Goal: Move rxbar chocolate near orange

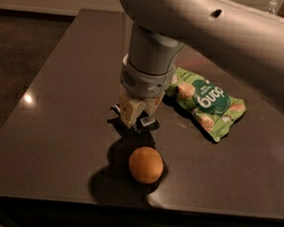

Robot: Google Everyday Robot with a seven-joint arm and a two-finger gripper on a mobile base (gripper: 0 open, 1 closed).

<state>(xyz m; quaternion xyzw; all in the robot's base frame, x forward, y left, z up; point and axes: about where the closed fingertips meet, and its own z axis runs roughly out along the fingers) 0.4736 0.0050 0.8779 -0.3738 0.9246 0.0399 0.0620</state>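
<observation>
The orange (146,164) sits on the dark table (55,127) near its front edge. My gripper (134,118) points down just behind the orange. It is shut on the rxbar chocolate (146,122), a small black bar whose ends stick out on both sides of the pale fingers (127,111). The bar is low over the table, a short gap behind the orange. I cannot tell whether it touches the surface. The arm's shadow falls around the orange.
A green snack bag (206,102) lies on the table to the right of the gripper, behind the orange. The big grey arm (215,32) spans the upper right. The table's front edge runs just below the orange.
</observation>
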